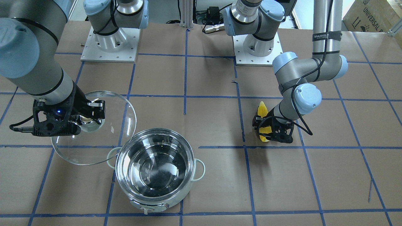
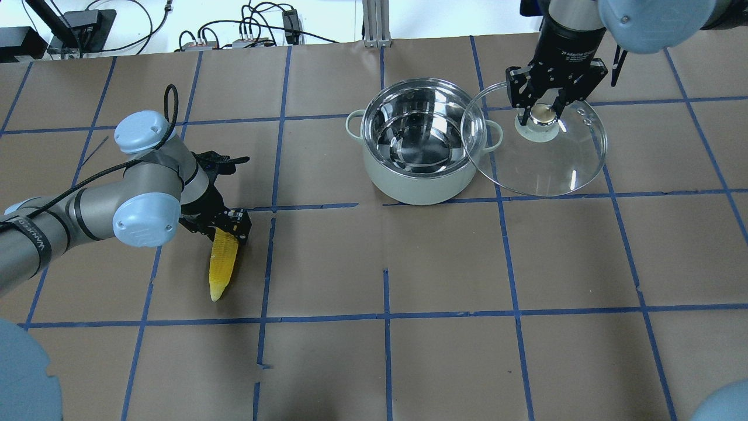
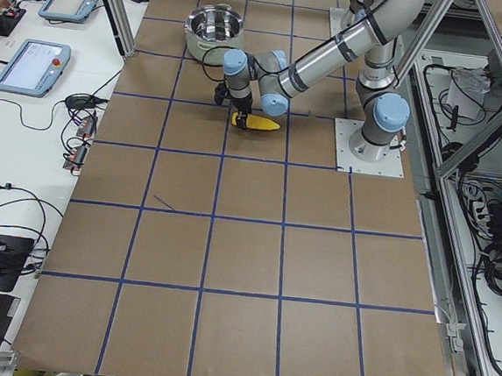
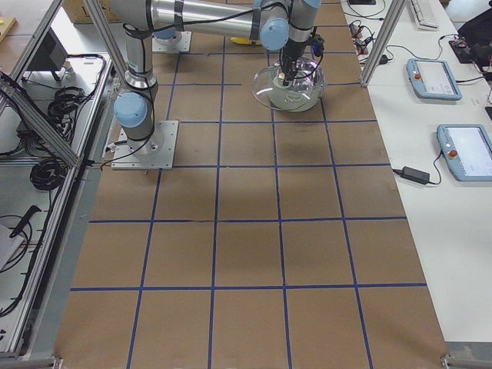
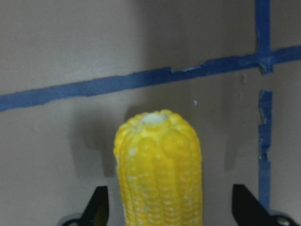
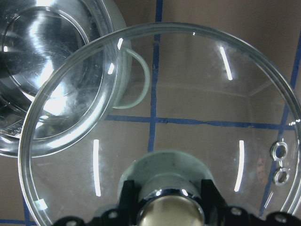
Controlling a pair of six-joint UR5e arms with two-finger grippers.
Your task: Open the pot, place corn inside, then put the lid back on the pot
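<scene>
The pot (image 2: pixel 418 186) stands uncovered on the brown table, its shiny inside empty; it also shows in the front view (image 1: pixel 157 204). My right gripper (image 2: pixel 542 114) is shut on the tan knob of the glass lid (image 2: pixel 543 166). It holds the lid lifted just right of the pot, with the lid's edge over the pot's rim and side handle (image 6: pixel 136 80). The yellow corn (image 2: pixel 222 266) lies on the table far left of the pot. My left gripper (image 2: pixel 227 225) is open and straddles its thick end (image 5: pixel 160 160), with gaps on both sides.
Blue tape lines mark a grid on the table. The two arm bases (image 1: pixel 110 44) (image 1: pixel 257 47) stand at the robot's edge. Cables and boxes (image 2: pixel 245 35) lie beyond the far edge. Teach pendants (image 4: pixel 434 77) rest on a side bench.
</scene>
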